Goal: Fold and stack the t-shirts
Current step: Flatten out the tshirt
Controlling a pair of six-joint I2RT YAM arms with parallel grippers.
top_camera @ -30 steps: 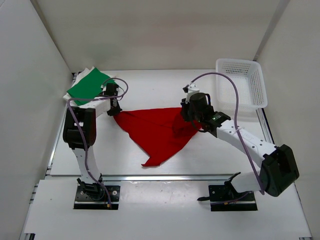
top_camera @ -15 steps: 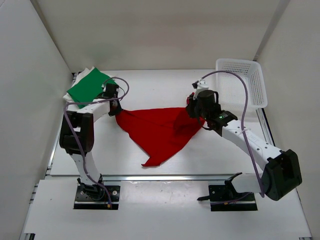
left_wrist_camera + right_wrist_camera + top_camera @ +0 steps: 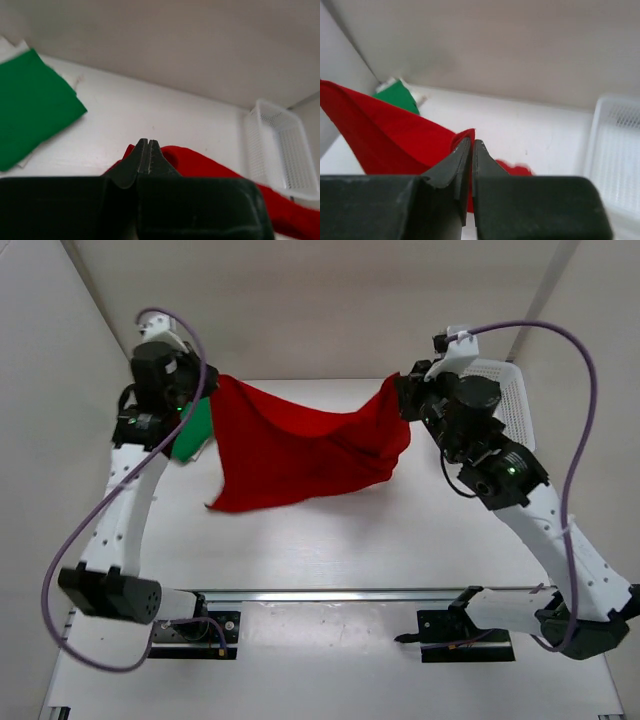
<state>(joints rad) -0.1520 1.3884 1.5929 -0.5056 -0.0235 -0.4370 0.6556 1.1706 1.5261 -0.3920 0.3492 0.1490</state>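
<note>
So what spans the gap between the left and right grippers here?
The red t-shirt hangs stretched between the left gripper and the right gripper, each pinching its top edge. The top view shows nothing else in that gap.

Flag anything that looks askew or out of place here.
The red t-shirt hangs unevenly between the left gripper and right gripper: its top edge sags and one corner droops lower on the left. The folded green t-shirt sits skewed on the white t-shirt, whose edges poke out.
</note>
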